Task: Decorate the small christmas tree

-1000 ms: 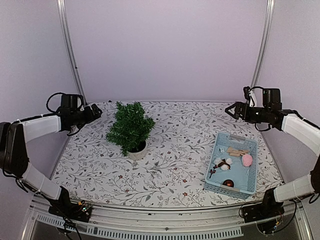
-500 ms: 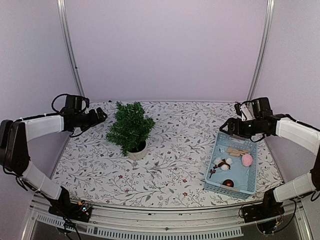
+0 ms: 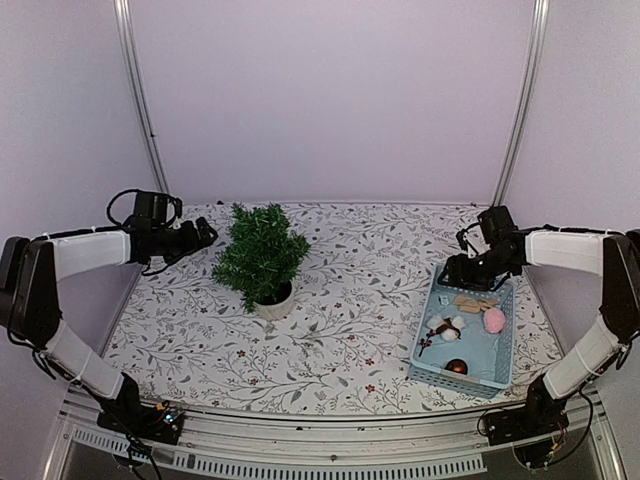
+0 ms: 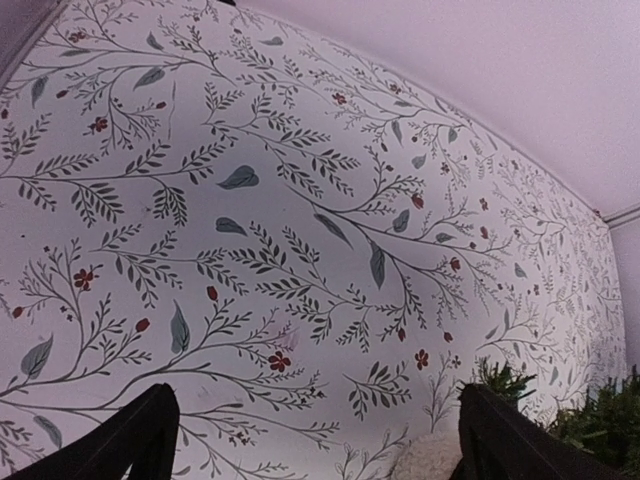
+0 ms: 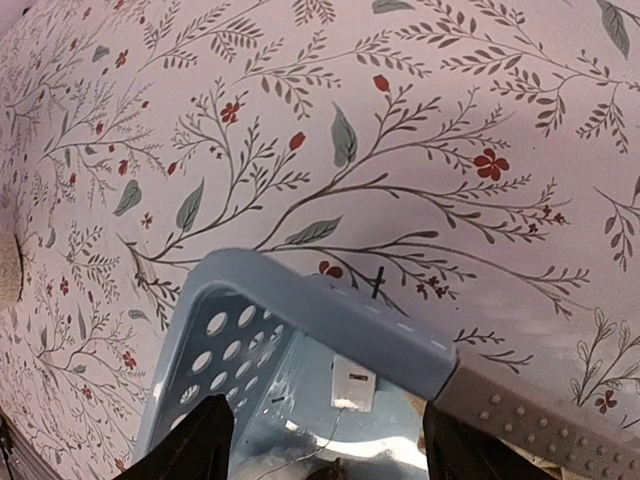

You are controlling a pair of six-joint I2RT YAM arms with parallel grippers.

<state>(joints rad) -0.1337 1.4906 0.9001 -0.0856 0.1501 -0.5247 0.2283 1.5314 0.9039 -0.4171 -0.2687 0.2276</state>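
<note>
The small christmas tree (image 3: pixel 260 255) stands bushy and dark green in its white pot (image 3: pixel 273 300), left of the table's middle. My left gripper (image 3: pixel 205 235) hangs open just left of the tree. In the left wrist view its fingers (image 4: pixel 140 440) frame bare cloth, with tree needles (image 4: pixel 600 420) at the lower right. My right gripper (image 3: pixel 452 272) hovers open over the far left corner of a light blue basket (image 3: pixel 500 290). The right wrist view shows that basket's rim (image 5: pixel 330 310) between the spread fingers (image 5: pixel 190 445), which hold nothing.
The basket holds a pink ball (image 3: pixel 494 319), a white ornament (image 3: pixel 447 327), a brown bauble (image 3: pixel 456 366) and a tan wooden piece (image 3: pixel 473 301). A small white tag (image 5: pixel 352 382) lies inside near the corner. A floral cloth (image 3: pixel 350 300) covers the table.
My right arm has come down and to the left, from above the table's far right to the basket's far corner. The left gripper has edged right toward the tree.
</note>
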